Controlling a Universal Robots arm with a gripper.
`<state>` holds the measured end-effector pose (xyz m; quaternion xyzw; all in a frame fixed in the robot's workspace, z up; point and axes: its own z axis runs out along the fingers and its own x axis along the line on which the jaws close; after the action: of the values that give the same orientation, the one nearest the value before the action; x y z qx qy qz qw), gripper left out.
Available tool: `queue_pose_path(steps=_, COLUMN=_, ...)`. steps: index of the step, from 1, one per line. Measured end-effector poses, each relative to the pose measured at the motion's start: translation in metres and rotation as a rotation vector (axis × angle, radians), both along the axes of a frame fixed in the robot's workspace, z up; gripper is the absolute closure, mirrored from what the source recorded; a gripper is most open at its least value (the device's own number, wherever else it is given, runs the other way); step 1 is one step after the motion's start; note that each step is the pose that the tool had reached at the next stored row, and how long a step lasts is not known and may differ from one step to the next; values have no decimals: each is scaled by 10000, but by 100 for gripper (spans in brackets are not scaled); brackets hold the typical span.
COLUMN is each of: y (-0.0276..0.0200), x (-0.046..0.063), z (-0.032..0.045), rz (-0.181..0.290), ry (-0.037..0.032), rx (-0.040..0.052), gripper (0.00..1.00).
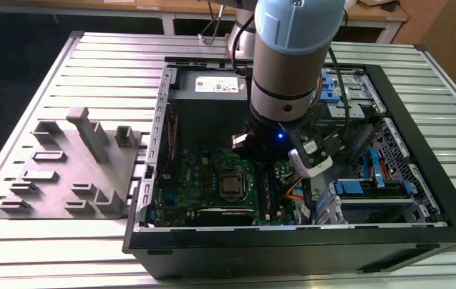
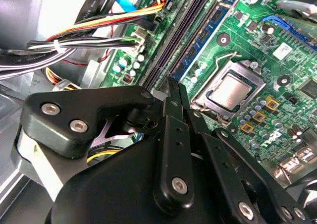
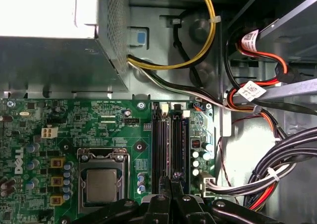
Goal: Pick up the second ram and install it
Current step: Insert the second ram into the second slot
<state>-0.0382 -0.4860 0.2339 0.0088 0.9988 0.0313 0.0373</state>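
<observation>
Exterior view: grey-blue robot arm point(image 1: 292, 54) reaches down into open black computer case point(image 1: 292, 256) on ribbed metal worktop point(image 1: 107, 54), wrist over green motherboard point(image 1: 200, 174).

Second wrist view: black hand point(image 2: 176, 87) pinched narrow, nothing seen between fingers. Tips sit at the end of the narrow black slots point(image 2: 176, 35). Dark blue-green memory stick point(image 2: 208, 35) stands seated between slots and silver processor point(image 2: 230, 92), just beside the tips.

First wrist view: hand point(image 3: 171, 180) over slot ends point(image 3: 168, 144), near processor point(image 3: 101, 184).

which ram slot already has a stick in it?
The slot nearest the CPU socket: a blue stick sits in it; the other slots are bare black.
</observation>
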Motion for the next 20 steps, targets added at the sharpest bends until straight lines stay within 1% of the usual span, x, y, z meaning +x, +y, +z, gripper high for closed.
queue_pose_path(steps=5, y=0, x=-3, z=-26, rz=1, ry=0, rx=2, gripper=91)
queue_pose_path(steps=12, y=0, x=-4, z=-50, rz=0, ry=0, rx=28, gripper=91)
queue_pose_path(steps=20, y=0, x=-16, z=-54, rz=0, ry=0, rx=31, gripper=91)
